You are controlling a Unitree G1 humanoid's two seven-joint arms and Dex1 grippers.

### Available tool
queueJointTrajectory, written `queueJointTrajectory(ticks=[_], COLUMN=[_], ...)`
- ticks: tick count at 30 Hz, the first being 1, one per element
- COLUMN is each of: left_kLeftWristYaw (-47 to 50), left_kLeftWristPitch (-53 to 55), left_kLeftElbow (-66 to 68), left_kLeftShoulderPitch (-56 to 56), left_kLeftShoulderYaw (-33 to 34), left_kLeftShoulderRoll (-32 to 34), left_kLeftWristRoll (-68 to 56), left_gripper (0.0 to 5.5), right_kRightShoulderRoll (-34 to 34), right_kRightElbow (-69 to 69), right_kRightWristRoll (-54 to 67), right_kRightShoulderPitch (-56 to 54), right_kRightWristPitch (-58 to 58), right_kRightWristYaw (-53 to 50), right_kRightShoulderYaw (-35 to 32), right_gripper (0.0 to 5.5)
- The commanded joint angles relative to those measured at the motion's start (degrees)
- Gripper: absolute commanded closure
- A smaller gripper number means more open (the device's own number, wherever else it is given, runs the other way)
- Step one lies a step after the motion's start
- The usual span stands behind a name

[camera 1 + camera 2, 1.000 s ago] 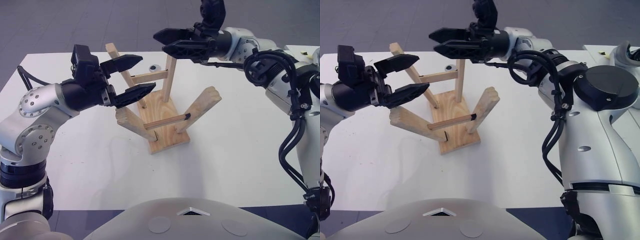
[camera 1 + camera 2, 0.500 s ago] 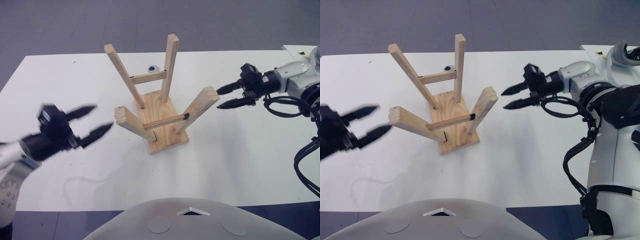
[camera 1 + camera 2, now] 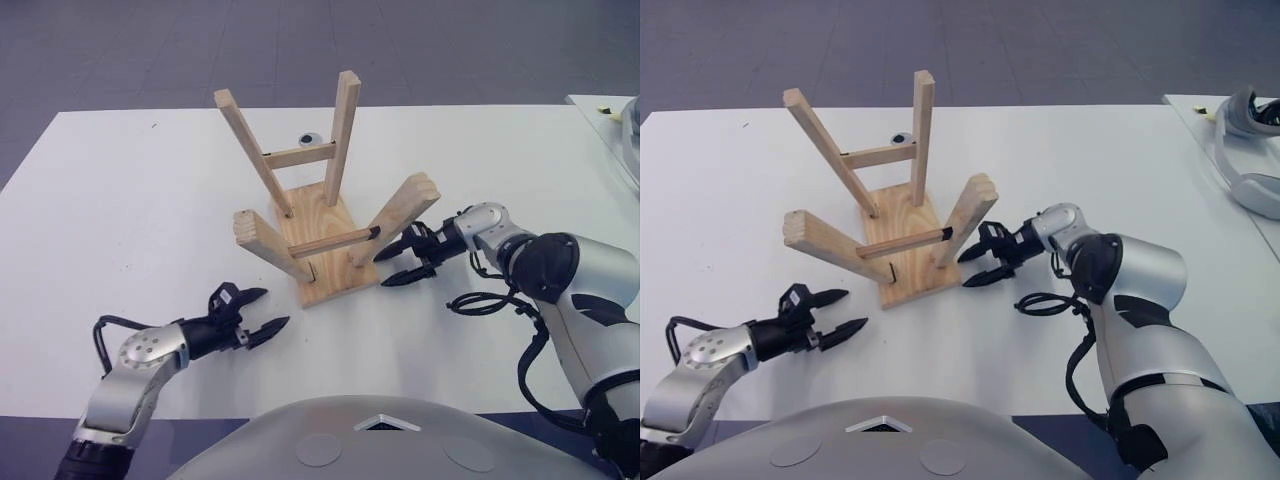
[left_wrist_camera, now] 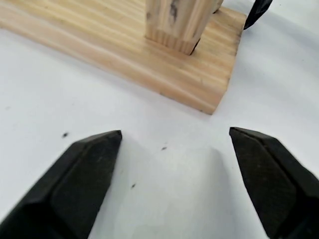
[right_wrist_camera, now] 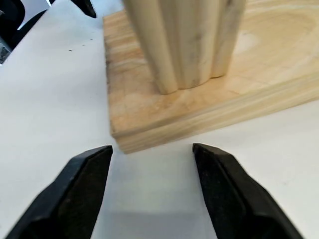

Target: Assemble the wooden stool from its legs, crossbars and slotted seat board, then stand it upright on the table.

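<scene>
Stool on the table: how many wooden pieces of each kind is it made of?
Legs: 4
Crossbars: 2
Seat board: 1
Total: 7

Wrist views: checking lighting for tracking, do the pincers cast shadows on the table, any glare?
Left wrist view: soft grey shadow on the table between the left pincer's fingers, no glare. Right wrist view: similar shadow between the right pincer's fingers and under the seat board's edge, no glare.
</scene>
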Motion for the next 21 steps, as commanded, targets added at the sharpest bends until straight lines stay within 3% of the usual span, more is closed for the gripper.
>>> queueJointTrajectory(ticks=[1,9,14,21], left_kLeftWristYaw=[1.05,3.85,6.61,6.40], left_kLeftWristPitch=[0.65,-2.14,-8.16,-9.41], left_kLeftElbow=[2.11,3.14,6.73,3.95], left_kLeftShoulderPitch=[-3.25,-2.73,-4.82,-4.03], left_kLeftShoulderYaw=[-3.47,1.92,7.75,8.61], left_kLeftShoulderRoll=[-0.89,0.82,1.84,-0.44], left_kLeftWristRoll=[3.31,4.22,6.69,4.81], left_gripper=[1.50,1.50,1.50,1.50], right_kRightShoulderRoll=[3.99,12.48,12.93,11.86], right_kRightElbow=[-6.29,-14.35,-3.15,-5.28], right_kRightWristRoll=[7.13,18.67,22.60,28.13], right_kRightShoulderPitch=[2.46,5.47,-0.46,-2.40], right_kRightWristPitch=[1.69,2.54,-0.79,1.37], right_kRightWristYaw=[0.73,7.61,7.95,3.62], right_kRightShoulderYaw=[2.95,9.23,9.14,9.35], right_gripper=[2.45,2.45,2.45,2.45])
